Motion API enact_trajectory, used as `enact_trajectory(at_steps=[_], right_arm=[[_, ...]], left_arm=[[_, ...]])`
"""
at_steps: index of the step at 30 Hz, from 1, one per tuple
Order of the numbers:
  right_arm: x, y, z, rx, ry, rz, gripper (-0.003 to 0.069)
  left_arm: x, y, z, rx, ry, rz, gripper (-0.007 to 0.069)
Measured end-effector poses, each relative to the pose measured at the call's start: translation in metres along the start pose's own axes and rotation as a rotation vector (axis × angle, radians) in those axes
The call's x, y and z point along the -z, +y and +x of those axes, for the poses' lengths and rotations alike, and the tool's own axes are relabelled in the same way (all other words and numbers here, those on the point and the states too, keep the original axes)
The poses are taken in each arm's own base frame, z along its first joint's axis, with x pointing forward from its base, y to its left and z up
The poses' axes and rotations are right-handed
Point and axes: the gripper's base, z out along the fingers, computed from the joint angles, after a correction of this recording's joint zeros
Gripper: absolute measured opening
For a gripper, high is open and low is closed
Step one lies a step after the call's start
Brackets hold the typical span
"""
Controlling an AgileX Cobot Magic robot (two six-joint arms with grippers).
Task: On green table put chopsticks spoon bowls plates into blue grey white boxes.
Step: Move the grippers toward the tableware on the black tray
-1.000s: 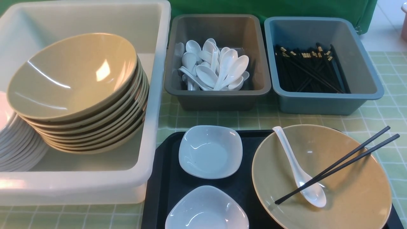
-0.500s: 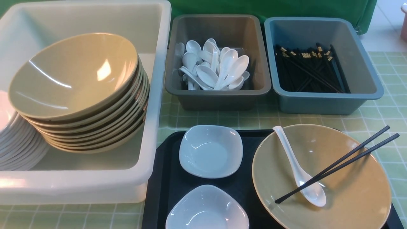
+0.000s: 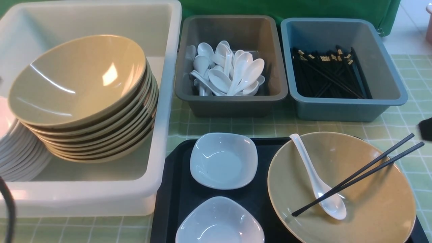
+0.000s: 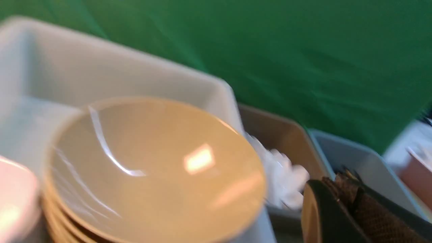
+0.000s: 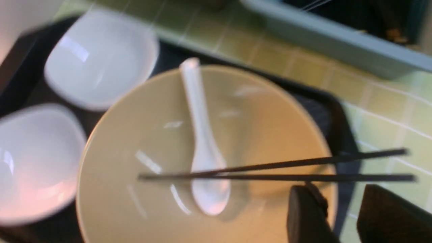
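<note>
A tan bowl (image 3: 364,202) sits on the black tray with a white spoon (image 3: 317,182) and a pair of black chopsticks (image 3: 388,162) lying in it. The sticks' ends jut past the rim, over the green table (image 3: 405,118). Two white plates (image 3: 222,160) (image 3: 219,221) lie on the tray to the left of the bowl. My right gripper (image 5: 339,192) hovers open by the sticks' outer ends, holding nothing; a dark part of it (image 3: 426,129) shows in the front view. My left gripper (image 4: 341,179) is shut and empty beside the white box.
The white box (image 3: 165,101) holds a tilted stack of bowls (image 3: 77,81) and stacked plates (image 3: 17,155). The grey box (image 3: 231,99) holds spoons (image 3: 229,72); the blue box (image 3: 347,103) holds chopsticks (image 3: 330,74). The black tray (image 3: 175,189) lies in front. A black cable (image 3: 8,209) hangs bottom left.
A dark part of my right gripper has come into the front view at the right edge, and a black cable has appeared at the bottom left. The dishes have not moved.
</note>
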Motion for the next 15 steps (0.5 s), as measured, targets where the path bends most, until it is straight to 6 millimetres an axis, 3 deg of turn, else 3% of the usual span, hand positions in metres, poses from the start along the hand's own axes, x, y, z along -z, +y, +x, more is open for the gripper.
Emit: enact_trajectory(at_steps=[2, 8, 15], right_arm=[[-0.008, 0.003, -0.002, 0.032, 0.032, -0.03, 0.0237], [-0.049, 0.019, -0.02, 0.23, 0.237, -0.112, 0.0299], [-0.079, 0.024, -0.038, 0.868, 0.398, -0.119, 0.0353]], left_arm=[[-0.002, -0.004, 0.003, -0.035, 0.032, 0.044, -0.0001], [-0.015, -0.036, 0.01, -0.225, 0.351, 0.281, -0.0001], [-0.03, -0.06, 0.011, -0.417, 0.537, 0.473, -0.0001]])
